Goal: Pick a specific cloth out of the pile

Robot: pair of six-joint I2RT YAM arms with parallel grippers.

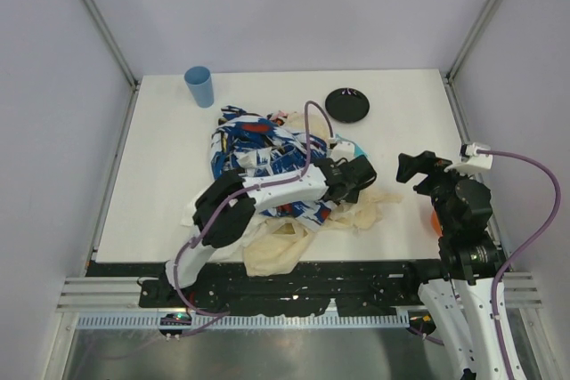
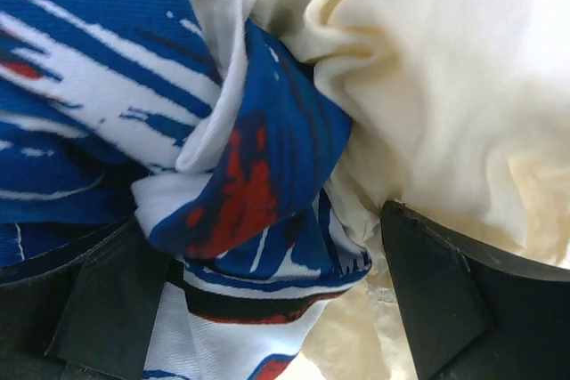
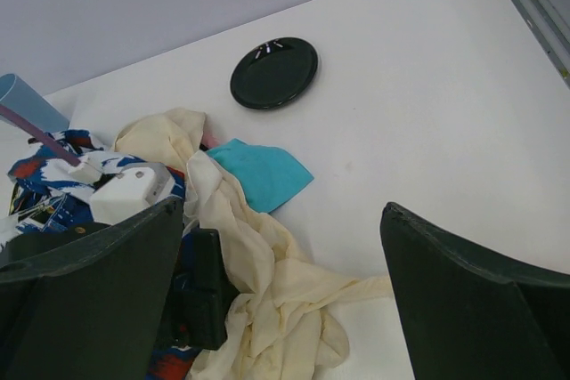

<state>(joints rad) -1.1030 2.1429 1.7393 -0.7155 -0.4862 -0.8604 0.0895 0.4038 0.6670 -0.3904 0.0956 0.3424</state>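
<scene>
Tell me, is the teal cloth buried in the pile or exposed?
Partly exposed: one end of the teal cloth lies flat on the table, its rest hidden under the cream-beige cloth.

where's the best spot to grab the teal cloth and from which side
Pinch the teal cloth at its free pointed corner, lying flat on the bare table. Come down from the open side away from the pile; its other edge is tucked under the cream cloth.
</scene>
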